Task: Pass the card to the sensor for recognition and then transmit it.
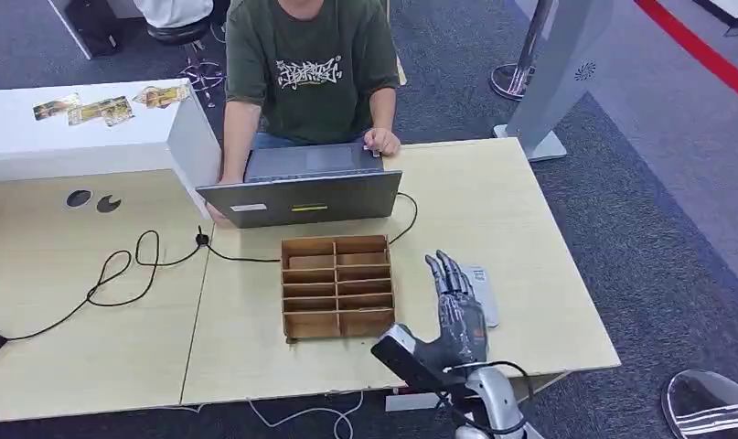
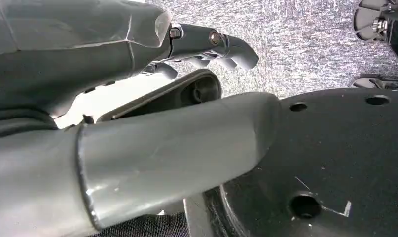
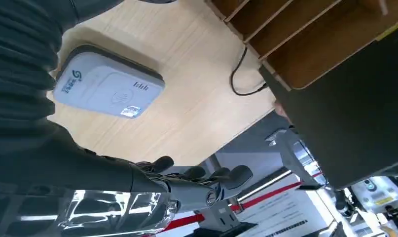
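Note:
A grey-white card sensor (image 1: 486, 300) lies flat on the wooden table (image 1: 493, 201), right of a wooden slotted box (image 1: 337, 285). My right hand (image 1: 456, 309) hovers over the sensor's left side with its fingers stretched forward and apart, holding nothing. In the right wrist view the sensor (image 3: 108, 89) lies on the table past my right hand (image 3: 137, 182), whose dark fingers (image 3: 211, 177) are bare. My left hand (image 2: 137, 123) hangs near the carpet, empty, its fingers (image 2: 226, 44) extended away from the thumb. Several yellowish cards (image 1: 100, 108) lie on a white box (image 1: 90, 142) at the far left.
A person in a green shirt (image 1: 310, 73) sits behind an open laptop (image 1: 301, 187) at the table's far edge. A black cable (image 1: 136, 270) loops across the left half. The table's right edge drops to grey carpet; a grey stand (image 1: 552, 82) stands beyond.

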`<state>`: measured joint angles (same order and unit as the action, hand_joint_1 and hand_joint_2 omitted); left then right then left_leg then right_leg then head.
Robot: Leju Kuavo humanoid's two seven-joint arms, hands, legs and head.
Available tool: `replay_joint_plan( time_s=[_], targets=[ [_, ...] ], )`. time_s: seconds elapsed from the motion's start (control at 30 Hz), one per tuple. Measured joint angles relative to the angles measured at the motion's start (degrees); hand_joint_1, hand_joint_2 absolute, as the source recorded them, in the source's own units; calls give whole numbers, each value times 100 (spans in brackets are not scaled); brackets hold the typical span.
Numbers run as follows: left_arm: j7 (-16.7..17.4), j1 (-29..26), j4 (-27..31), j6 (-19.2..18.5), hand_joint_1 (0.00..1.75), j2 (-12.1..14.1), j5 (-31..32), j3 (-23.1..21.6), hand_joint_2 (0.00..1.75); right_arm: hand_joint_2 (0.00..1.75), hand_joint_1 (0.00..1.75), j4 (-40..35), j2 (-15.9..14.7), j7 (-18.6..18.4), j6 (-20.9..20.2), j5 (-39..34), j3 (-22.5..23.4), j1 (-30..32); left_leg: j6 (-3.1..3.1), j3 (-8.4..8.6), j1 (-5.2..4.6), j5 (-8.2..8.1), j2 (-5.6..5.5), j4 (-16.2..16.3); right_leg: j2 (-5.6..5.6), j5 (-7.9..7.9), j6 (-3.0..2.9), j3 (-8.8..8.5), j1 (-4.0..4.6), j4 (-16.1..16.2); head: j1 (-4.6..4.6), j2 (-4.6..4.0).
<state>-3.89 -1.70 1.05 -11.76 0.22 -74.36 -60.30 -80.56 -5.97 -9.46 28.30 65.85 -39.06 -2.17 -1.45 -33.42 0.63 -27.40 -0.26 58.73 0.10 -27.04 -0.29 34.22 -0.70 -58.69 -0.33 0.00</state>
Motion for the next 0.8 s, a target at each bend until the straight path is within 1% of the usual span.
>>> replay_joint_plan(
  time_s=[0.27, 0.47, 0.63, 0.8],
  targets=[
    [0, -1, 0, -39, 0, 26, 24, 0, 0, 175, 0, 140, 44, 52, -50, 0, -210, -243, 0, 0, 0, 0, 0, 0, 0, 0, 0, 0, 0, 0, 0, 2],
    [0, 0, 0, -42, 0, 46, 31, 0, 0, 175, 0, 321, 33, -124, -448, 50, -413, -429, 0, 0, 0, 0, 0, 0, 0, 0, 0, 0, 0, 0, 0, 0],
    [0, -3, 0, -41, 0, 68, 31, 0, 0, 175, 0, 463, 9, -203, -582, 20, -549, -560, 0, 0, 0, 0, 0, 0, 0, 0, 0, 0, 0, 0, 2, 2],
    [15, -3, 0, -39, 0, 74, 26, 0, 0, 175, 0, 594, -50, -376, -968, -72, -680, -697, 0, 0, 0, 0, 0, 0, 0, 0, 0, 0, 0, 0, 0, 2]
  ],
)
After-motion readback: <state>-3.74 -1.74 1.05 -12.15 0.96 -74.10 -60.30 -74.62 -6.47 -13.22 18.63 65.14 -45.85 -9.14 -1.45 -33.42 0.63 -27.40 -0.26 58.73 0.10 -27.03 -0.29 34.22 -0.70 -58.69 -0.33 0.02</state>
